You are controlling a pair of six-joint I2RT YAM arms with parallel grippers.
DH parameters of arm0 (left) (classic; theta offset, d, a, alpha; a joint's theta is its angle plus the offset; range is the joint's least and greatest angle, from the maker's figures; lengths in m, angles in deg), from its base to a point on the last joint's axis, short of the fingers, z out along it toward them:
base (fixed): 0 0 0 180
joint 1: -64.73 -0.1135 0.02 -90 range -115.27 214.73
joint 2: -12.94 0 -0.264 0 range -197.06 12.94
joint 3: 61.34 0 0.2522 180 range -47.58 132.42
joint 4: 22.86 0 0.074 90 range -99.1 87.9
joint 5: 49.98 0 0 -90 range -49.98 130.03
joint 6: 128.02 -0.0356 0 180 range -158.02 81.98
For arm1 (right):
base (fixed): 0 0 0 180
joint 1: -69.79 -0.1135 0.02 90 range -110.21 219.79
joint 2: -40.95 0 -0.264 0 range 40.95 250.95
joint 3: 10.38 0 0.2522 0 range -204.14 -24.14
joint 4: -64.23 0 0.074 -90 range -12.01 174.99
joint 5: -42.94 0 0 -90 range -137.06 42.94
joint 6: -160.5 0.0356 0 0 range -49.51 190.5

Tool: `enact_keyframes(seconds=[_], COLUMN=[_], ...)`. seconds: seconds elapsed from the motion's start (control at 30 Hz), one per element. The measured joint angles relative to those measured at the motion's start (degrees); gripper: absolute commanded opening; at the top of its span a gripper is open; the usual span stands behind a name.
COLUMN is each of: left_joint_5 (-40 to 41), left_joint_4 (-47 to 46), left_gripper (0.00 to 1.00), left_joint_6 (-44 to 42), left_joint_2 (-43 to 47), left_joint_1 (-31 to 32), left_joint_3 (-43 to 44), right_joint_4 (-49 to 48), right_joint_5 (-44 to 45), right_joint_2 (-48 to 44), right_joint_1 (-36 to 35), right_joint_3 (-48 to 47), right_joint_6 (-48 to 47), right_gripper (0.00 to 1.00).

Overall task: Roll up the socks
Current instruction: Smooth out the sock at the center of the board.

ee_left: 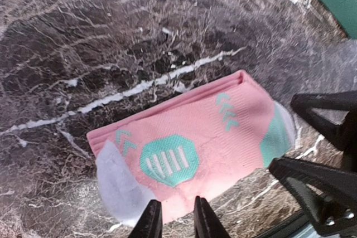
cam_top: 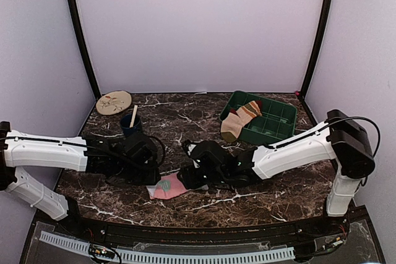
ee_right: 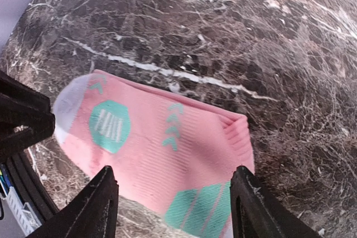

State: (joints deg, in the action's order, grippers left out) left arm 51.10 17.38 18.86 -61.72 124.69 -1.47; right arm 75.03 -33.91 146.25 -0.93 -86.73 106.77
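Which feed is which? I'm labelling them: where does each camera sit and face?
Top external: above and behind the bases, looking down on the table; left arm and right arm show.
Left wrist: on the left arm, looking down at the pink sock; own jaws at bottom.
Right wrist: on the right arm, looking down at it; own jaws wide apart.
Shared: all three see the pink sock.

Dark marble table (cam_top: 278, 193), lilac walls (cam_top: 198, 29).

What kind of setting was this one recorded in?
Most likely a robot test booth, not a home: plain pale walls box in a marble-patterned tabletop, a left arm and right arm are mounted at its near edge, with props such as a pink sock and a green tray.
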Motion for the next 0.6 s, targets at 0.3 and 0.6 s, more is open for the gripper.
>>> enact_keyframes(seconds=[0.3,0.6], left_joint_5=[-2.6,-2.7], left_joint_4=[-1.4,-2.3], left_gripper=[0.22,0.22], left_joint_6=[-2.9,-2.6], left_joint_2=[-6.9,-6.8], left_joint_1=[-0.4,-1.3], left_joint_3=[0.8,-3.3], right_joint_4=[-1.5,-3.9], right_joint_5=[0.4,1.2], right_joint_2=[0.0,0.6], right_joint_1=[0.7,1.0], right_joint_3=[4.7,7.2], right_joint_6=[1.5,3.0], right_gripper=[0.59,0.56])
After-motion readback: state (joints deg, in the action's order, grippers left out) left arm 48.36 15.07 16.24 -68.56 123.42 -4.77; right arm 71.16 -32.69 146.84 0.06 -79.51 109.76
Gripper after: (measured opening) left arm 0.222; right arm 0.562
